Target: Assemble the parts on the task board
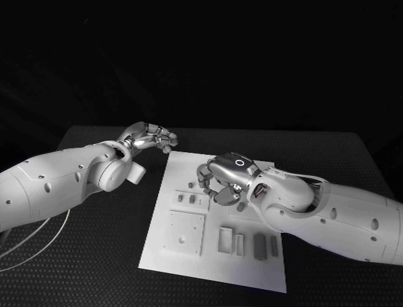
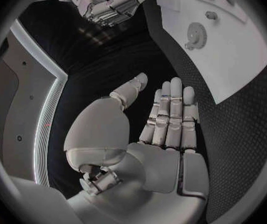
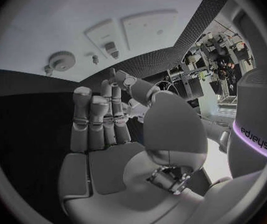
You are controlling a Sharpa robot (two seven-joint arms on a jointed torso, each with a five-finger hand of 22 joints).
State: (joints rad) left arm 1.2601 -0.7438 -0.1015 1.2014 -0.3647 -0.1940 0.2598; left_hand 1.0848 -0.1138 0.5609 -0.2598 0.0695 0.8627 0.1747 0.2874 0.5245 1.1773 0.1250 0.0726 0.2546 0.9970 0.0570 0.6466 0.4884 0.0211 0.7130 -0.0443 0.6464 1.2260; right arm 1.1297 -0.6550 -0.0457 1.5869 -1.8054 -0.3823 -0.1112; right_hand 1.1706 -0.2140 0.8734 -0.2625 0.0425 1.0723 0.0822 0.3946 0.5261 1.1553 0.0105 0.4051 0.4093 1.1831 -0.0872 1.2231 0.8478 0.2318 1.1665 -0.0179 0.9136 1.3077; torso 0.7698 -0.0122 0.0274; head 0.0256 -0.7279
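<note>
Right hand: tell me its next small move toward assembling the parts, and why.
Probably lower the right hand onto the small parts just below it on the task board. It hovers over the board's upper area with fingers curled and nothing in them in its wrist view, so it is free to grasp. The left hand sits off the board's corner, also empty.
</note>
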